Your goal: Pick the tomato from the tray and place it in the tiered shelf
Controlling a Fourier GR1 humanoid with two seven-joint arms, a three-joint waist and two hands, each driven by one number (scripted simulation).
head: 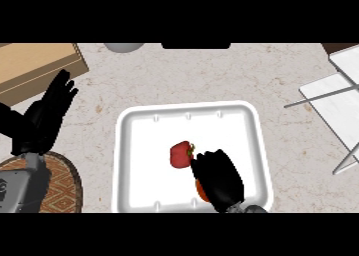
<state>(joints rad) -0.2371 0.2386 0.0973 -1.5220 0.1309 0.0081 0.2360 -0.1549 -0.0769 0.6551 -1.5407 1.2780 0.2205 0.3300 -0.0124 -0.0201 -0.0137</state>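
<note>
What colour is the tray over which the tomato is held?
The tray is plain white, without pattern; the head view shows it best.

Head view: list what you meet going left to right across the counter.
left robot hand, resting open by the left edge → white tray, its left rim → red pepper → right robot hand, holding the tomato → tiered shelf

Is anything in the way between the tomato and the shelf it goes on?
Nothing visible blocks it. The tomato is in the right hand, over the white tray. Past the tray's rim, only counter shows before the tiered shelf at the right.
</note>
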